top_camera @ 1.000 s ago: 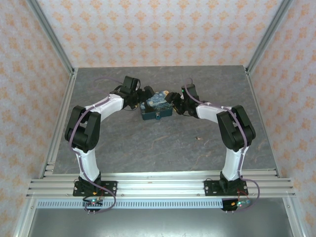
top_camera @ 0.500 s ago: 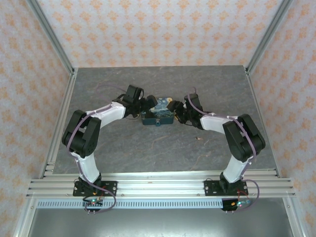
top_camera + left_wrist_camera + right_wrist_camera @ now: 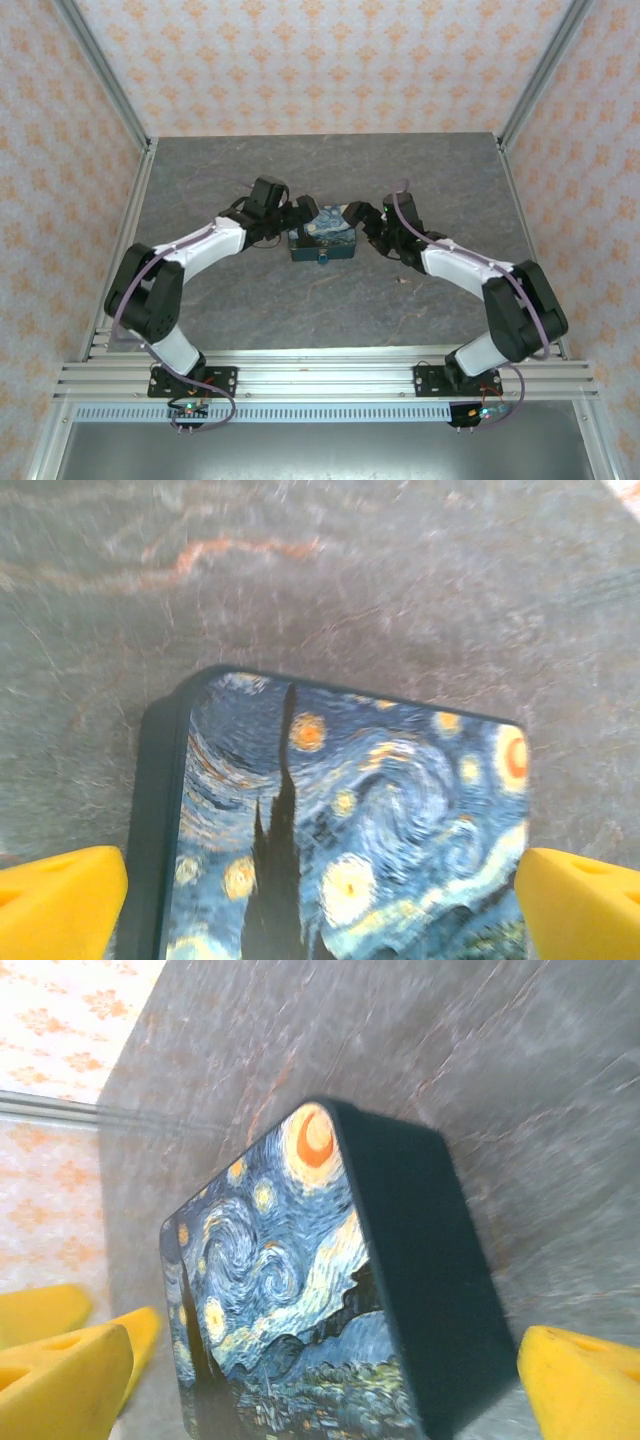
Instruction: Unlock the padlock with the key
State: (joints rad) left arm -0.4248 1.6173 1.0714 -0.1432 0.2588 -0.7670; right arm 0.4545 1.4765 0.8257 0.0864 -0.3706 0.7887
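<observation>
Since a second ago both arms have risen slightly with their elbows swung outward, the box (image 3: pixel 322 240) has shifted a little toward the bases, and the right jaws have spread wider. On the left, the left arm (image 3: pixel 190 250) reaches low across the grey table (image 3: pixel 250 300), and the left gripper (image 3: pixel 303 216) sits at the box's far left corner. From the left wrist, the left gripper (image 3: pixel 320 905) is spread wide. One yellow finger (image 3: pixel 60 900) stands just beside the dark teal side of the box (image 3: pixel 340 820) and the other at its opposite edge. Whether the pads touch it cannot be told. The box lies flat mid-table between the two grippers, its starry painted top facing up. To its right, the right gripper (image 3: pixel 360 220) sits at the box's far right corner at the end of the right arm (image 3: pixel 470 270). From the right wrist, the right gripper (image 3: pixel 320 1385) is also wide apart, with a strip of table showing between one yellow fingertip (image 3: pixel 585 1385) and the box (image 3: pixel 300 1290), so it has hold of nothing. Furthest right, a tiny dark speck (image 3: pixel 403 279) lies on the table just on the near side of the right arm, too small to identify.
</observation>
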